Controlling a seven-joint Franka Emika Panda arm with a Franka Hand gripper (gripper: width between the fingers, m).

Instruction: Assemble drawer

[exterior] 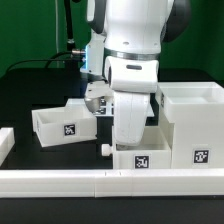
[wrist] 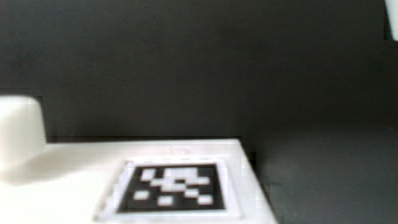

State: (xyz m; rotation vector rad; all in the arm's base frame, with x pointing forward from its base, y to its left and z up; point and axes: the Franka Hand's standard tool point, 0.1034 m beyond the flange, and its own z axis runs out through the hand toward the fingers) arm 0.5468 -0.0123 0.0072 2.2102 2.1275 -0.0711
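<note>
Hanging low just beside one tray, the tool [exterior: 96,104] is mostly hidden behind the wrist [exterior: 130,85], so whether it is apart or together cannot be told. The drawer [exterior: 190,108] sits in three white tagged parts on the black bench [exterior: 30,85]: an open tray [exterior: 55,122] toward the exterior view's left, a knobbed tray [exterior: 150,158] in front, and the tall housing [exterior: 200,130] toward the right. The wrist view shows a white face bearing one tag [wrist: 175,187].

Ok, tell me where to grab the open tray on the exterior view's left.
Take the left tray by one thin upright wall, coming down from above. It sits level with its open side up, so the jaws can likely straddle a wall, one inside and one outside. Its whole body looks too wide to span.
</note>
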